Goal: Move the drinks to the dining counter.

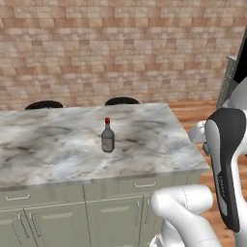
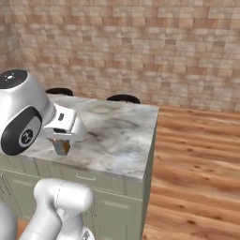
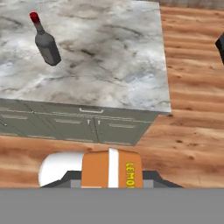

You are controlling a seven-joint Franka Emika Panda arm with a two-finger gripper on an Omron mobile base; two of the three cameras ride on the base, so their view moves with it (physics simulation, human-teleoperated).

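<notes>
Upright, the grey bottle (image 1: 107,137) (red cap) stands on the dining counter (image 1: 159,144).

Robot arm (image 1: 193,212): glossy white rounded shell segments, tubular and bulbous at the joints. Forearm link (image 1: 226,164) beside the dining counter (image 1: 58,159): white casing with a long dark charcoal inset panel bearing faint pale lettering. Joint housing (image 2: 21,112) in the right base view: white dome with black circular caps, one cap carrying small pale markings, the top cap a red dot
</notes>
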